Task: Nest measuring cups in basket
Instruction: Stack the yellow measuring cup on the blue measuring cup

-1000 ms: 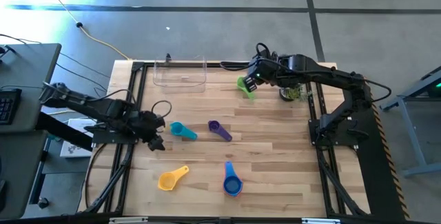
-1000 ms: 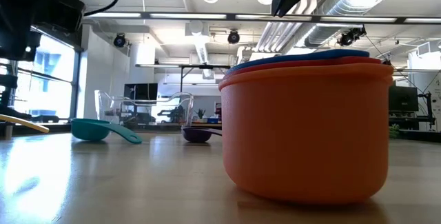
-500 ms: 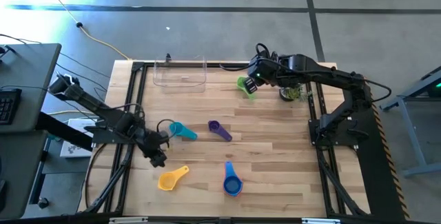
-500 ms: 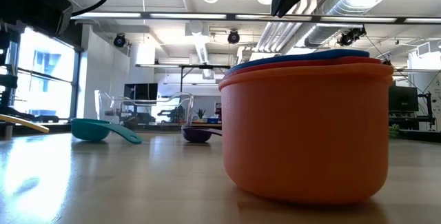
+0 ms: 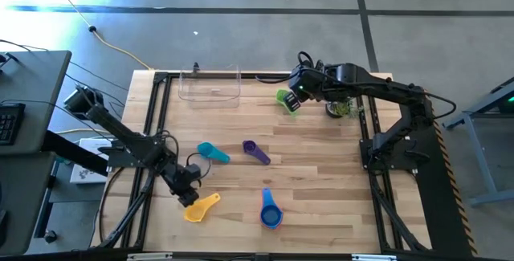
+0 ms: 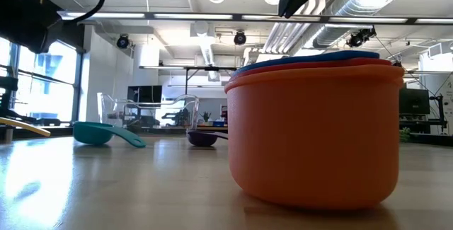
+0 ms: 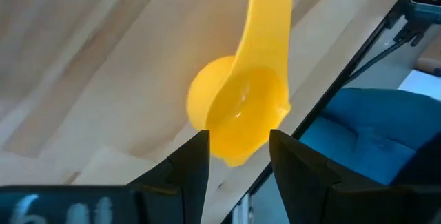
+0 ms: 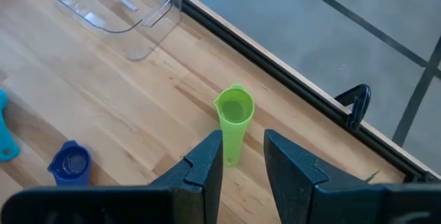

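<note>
high view: the left gripper [image 5: 190, 194] has swung down from beside the teal cup [image 5: 210, 152] to the yellow cup [image 5: 198, 208] near the table's front-left, fingers apart, nothing held. the right gripper [image 5: 294, 92] has not moved; it sits at the back right, part open and empty, high above the green cup [image 5: 287, 100]. the basket [image 5: 210, 85] stands at the back edge, left of the green cup, with no cup in it. the purple cup [image 5: 256, 152] lies mid-table, and the blue cup [image 5: 271, 211] sits at the front, topping a stack.

low view: that stack fills the foreground, an orange cup [image 6: 312, 141] outermost with red and blue rims above it. teal and purple cups lie farther back, the basket behind them. only arm parts show at the upper edges.

left wrist view: the yellow cup's bowl lies just past the spread fingertips [image 7: 197, 148], its handle pointing away. the jaws are not yet around it.

right wrist view: the green cup lies on the table below the parted fingers [image 8: 213, 156], which hold nothing; the basket lies beyond.

judgement: the left arm's shift suggests yellow is its next pick. nesting in the basket has not begun; yellow looks nearest to being picked.
</note>
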